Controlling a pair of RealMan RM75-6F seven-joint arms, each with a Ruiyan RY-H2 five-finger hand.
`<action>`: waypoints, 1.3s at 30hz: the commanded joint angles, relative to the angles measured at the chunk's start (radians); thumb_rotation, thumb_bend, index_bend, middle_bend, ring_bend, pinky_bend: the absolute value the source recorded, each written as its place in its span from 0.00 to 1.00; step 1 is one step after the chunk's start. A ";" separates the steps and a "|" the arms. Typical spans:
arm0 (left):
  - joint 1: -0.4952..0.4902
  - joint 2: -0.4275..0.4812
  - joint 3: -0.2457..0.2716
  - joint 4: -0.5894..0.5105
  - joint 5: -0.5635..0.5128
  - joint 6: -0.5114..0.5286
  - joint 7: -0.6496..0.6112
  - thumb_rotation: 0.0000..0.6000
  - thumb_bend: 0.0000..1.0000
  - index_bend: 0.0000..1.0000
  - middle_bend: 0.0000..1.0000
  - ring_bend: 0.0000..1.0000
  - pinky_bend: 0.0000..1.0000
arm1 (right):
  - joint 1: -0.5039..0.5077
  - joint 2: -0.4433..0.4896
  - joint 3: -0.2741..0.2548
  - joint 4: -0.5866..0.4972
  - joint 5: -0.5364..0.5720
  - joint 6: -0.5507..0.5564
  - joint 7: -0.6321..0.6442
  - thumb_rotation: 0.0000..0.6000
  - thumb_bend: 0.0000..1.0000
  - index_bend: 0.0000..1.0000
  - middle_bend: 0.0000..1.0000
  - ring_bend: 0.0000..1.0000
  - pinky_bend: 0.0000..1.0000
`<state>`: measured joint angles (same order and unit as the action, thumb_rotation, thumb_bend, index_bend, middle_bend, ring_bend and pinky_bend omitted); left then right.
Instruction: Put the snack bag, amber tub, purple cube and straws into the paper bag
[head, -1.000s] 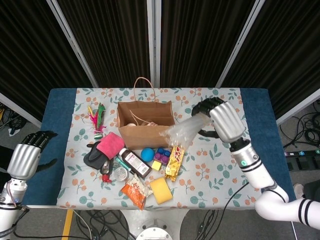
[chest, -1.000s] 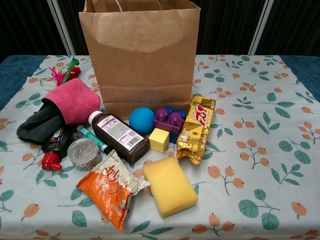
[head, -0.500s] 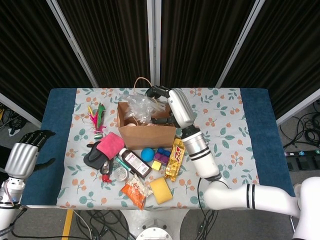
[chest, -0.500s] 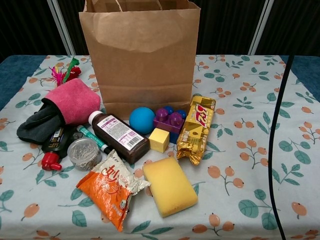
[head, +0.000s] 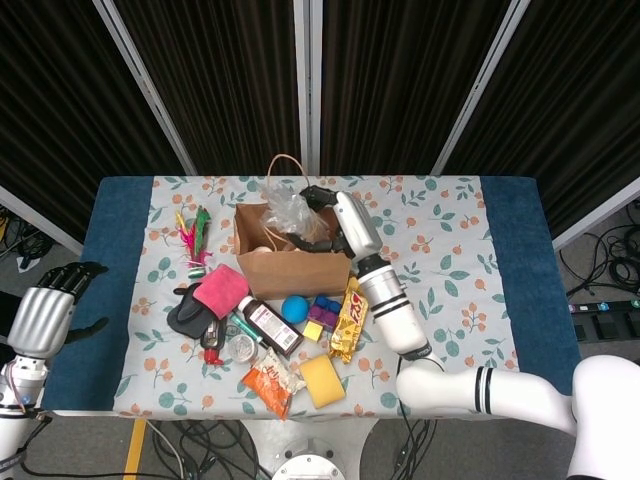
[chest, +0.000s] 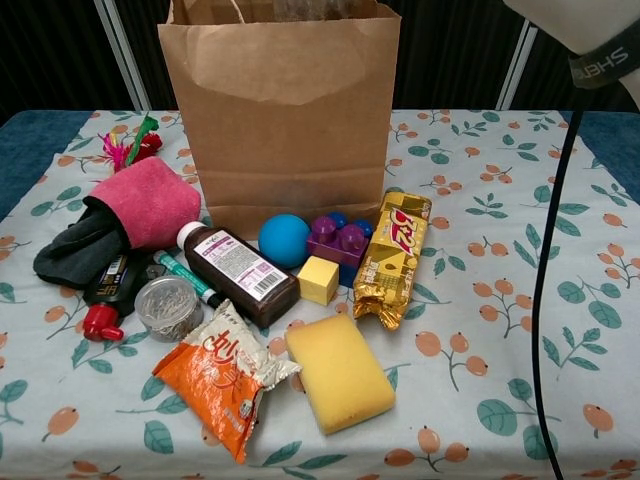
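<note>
Dark curtains back a floral-clothed surface (head: 440, 250) where the right robot hand (head: 325, 215) grips a clear bundle of straws (head: 283, 208) over the open paper bag (chest: 280, 110). Before the bag lie the orange snack bag (chest: 225, 375) and purple cube (chest: 340, 240). Off the surface's edge, the left robot hand (head: 55, 300) hangs empty, fingers loosely apart.

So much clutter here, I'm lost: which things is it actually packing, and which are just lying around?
Job: paper bag, straws packet in right hand, snack bag, purple cube.
Lying about: sponge, blue ball, brown bottle, pink cloth, gold bar.
</note>
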<state>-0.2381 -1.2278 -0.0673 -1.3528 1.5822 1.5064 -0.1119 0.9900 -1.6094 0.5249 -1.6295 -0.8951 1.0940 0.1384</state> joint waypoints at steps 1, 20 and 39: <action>-0.001 -0.001 -0.001 0.001 0.000 -0.001 -0.001 1.00 0.15 0.31 0.35 0.26 0.30 | -0.006 0.024 -0.021 0.002 -0.027 -0.091 0.053 1.00 0.03 0.38 0.39 0.16 0.15; -0.009 0.009 -0.003 -0.028 0.006 -0.004 0.003 1.00 0.15 0.31 0.35 0.26 0.30 | -0.222 0.312 -0.042 -0.250 -0.367 0.105 0.033 1.00 0.00 0.00 0.06 0.00 0.00; 0.024 0.023 0.057 -0.068 0.047 0.009 0.038 1.00 0.15 0.31 0.33 0.24 0.30 | -0.917 0.521 -0.561 -0.001 -0.683 0.536 -0.387 1.00 0.00 0.00 0.02 0.00 0.00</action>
<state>-0.2197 -1.2080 -0.0160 -1.4231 1.6265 1.5105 -0.0777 0.1484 -0.9979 0.0115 -1.8364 -1.5649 1.5697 -0.3474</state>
